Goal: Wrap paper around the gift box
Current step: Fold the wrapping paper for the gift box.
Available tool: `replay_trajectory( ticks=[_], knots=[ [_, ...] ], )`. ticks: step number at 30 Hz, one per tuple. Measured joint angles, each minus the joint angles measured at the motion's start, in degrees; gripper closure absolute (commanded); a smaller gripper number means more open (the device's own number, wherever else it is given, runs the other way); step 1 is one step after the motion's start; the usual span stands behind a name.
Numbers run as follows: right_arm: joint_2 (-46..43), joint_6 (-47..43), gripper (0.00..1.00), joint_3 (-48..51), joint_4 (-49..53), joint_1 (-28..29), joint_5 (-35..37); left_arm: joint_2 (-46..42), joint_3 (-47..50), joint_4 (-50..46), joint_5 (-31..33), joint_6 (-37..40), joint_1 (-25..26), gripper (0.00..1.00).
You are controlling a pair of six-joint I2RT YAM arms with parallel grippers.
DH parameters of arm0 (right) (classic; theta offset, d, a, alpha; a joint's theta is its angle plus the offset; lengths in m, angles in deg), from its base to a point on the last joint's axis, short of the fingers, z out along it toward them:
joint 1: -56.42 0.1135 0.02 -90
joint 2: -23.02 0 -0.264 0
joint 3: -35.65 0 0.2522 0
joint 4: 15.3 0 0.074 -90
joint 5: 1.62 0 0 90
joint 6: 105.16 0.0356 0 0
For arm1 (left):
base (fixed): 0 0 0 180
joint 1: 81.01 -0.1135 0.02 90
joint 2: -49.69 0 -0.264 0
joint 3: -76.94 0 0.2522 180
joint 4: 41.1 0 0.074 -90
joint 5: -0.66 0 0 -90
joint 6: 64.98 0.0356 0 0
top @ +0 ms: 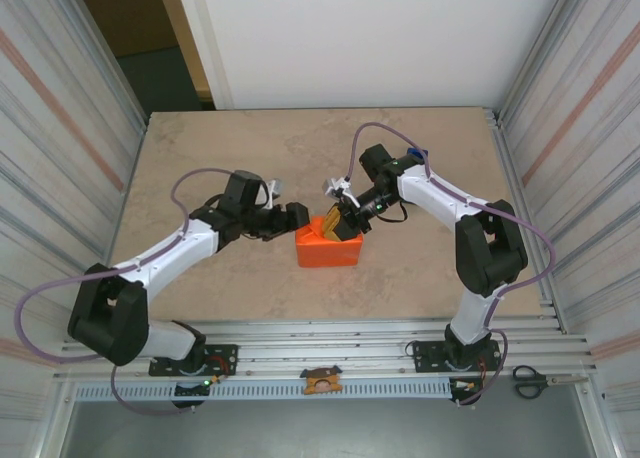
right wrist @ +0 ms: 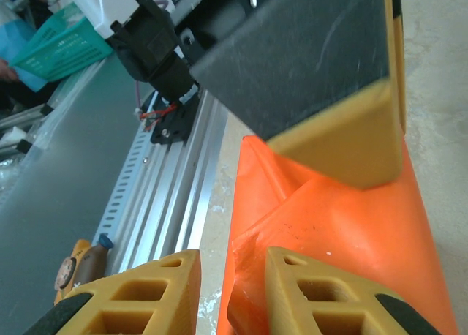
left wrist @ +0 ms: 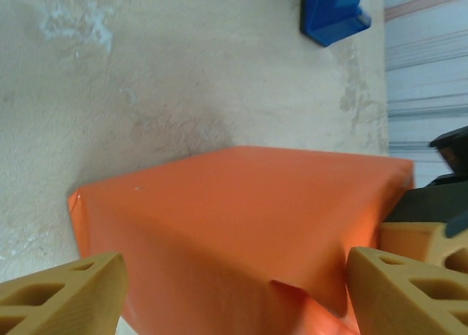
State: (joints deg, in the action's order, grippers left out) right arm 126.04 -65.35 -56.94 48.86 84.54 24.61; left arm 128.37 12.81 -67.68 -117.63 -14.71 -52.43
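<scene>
the paper (top: 328,248) sits folded around the box near the middle of the table (top: 200,158), forming an orange block with creased corners; the box itself is covered, so its own surface cannot be made out. the left claw (top: 303,222) is at the block's left upper edge, spread wide. in the left wrist view its two tan fingers (left wrist: 66,295) stand at either side of the frame, with the wrapped top between and beyond them and nothing gripped. the right claw (top: 345,223) comes in from the far right onto the top of the block. in the right wrist view its fingers (right wrist: 139,295) are drawn close together, and a crumpled edge of paper runs down into the narrow gap, so it looks to be pinching that flap. above them in the same view, one dark finger of the left claw with a tan tip lies low over the paper. whether it presses on the sheet, i cannot tell. the two claws are just beside each other over the block. a blue dispenser (left wrist: 333,13) stands on the table behind the right arm, well apart from the block. scissors (top: 530,381) lie by the rail (top: 330,338) at the near right, and a teal basket (right wrist: 66,42) shows off the table.
</scene>
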Motion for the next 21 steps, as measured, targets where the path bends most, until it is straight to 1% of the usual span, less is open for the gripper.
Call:
replay_trajectory(
  ticks=[4, 6, 8, 9, 11, 12, 14, 15, 18, 21],
  knots=[
    [-0.39, 2.19, 0.64, 0.00, -1.97, 0.00, 1.49, 0.31, 0.00, -0.31, 0.42, 0.33, 1.01, 0.29],
    [-1.11, 4.35, 0.57, 0.28, -3.56, 0.07, 2.47, 0.31, 0.00, -0.22, 0.50, 0.66, 1.27, 0.30],
    [-2.64, 7.30, 0.54, 1.20, -6.49, 0.07, 3.50, 0.31, 0.02, 0.00, 0.81, 0.94, 1.46, 0.31],
    [-3.98, 10.01, 0.49, 2.03, -8.76, 0.22, 4.85, 0.31, 0.02, 0.15, 0.90, 1.09, 1.55, 0.31],
    [-7.08, 15.17, 0.46, 3.65, -13.29, 0.33, 8.04, 0.33, 0.15, 0.57, 0.87, 1.44, 1.62, 0.32],
    [-9.05, 18.16, 0.44, 4.57, -16.06, 0.31, 10.05, 0.35, 0.28, 0.87, 0.87, 1.57, 1.62, 0.33],
    [-13.31, 23.82, 0.30, 6.88, -21.46, 0.24, 14.21, 0.52, 0.39, 1.53, 0.85, 1.79, 1.64, 0.33],
    [-16.06, 28.35, 0.25, 8.50, -24.22, 0.04, 17.59, 0.57, 0.46, 1.95, 0.87, 1.99, 1.64, 0.33],
    [-21.22, 38.23, 0.21, 10.97, -28.04, -0.39, 27.12, 0.63, 0.61, 2.49, 0.87, 2.19, 1.84, 0.33],
    [-21.46, 48.39, 0.17, 10.14, -27.04, -0.46, 34.91, 0.63, 0.79, 2.84, 0.87, 2.40, 2.05, 0.33]
  ],
)
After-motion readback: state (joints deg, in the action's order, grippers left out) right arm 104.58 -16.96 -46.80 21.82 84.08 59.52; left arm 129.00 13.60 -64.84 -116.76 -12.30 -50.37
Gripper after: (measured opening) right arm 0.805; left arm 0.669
